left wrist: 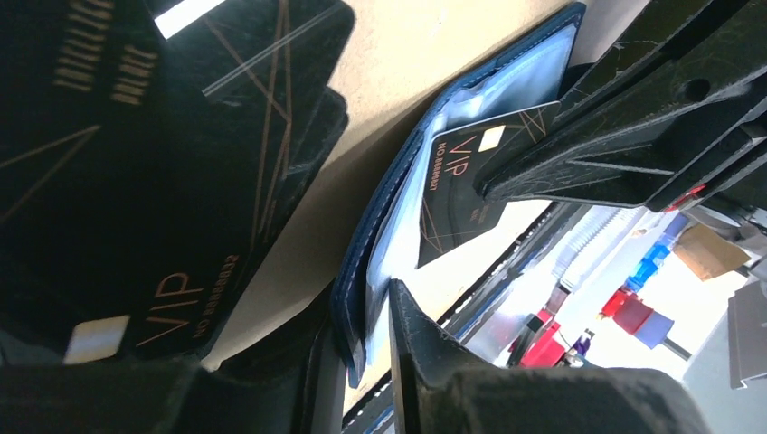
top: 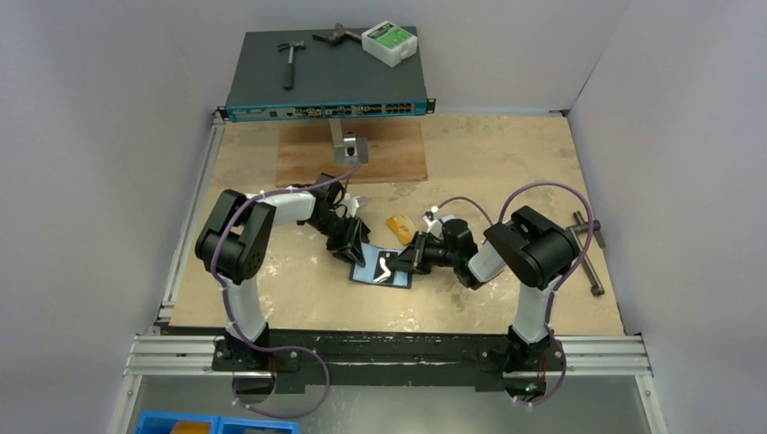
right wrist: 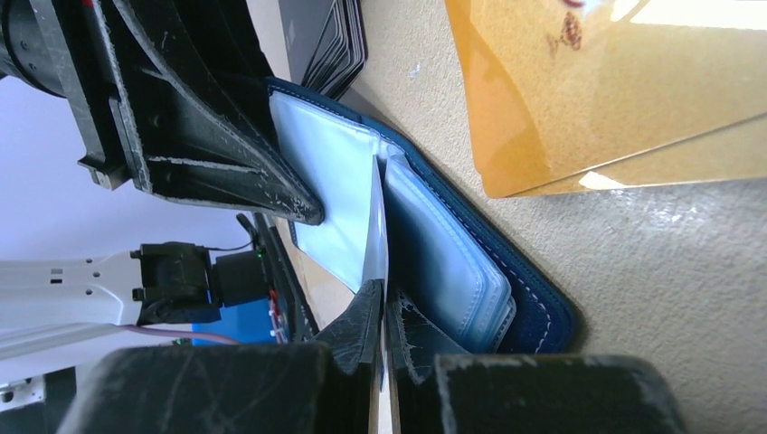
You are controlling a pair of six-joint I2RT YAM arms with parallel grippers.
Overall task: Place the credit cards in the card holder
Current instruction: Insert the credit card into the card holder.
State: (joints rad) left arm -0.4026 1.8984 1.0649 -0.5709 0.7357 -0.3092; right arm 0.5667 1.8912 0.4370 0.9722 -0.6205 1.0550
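Overhead, the card holder (top: 384,268) lies open, an orange card (top: 400,224) loose near it; left wrist view: one black card (left wrist: 466,185) partly sleeved, other black cards (left wrist: 181,163) outside, left gripper (left wrist: 348,344) straddling the holder's edge, grip indeterminate; right wrist view: right gripper (right wrist: 380,312) pinched shut on its clear leaf; judged mostly unfinished.

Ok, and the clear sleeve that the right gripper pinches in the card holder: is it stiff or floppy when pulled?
Probably floppy: the clear sleeve is a thin film, lifted off the other sleeves where the right gripper pinches it. It looks glossy, so it might slip from the shut jaws. Pulling would likely drag the small card holder along too.
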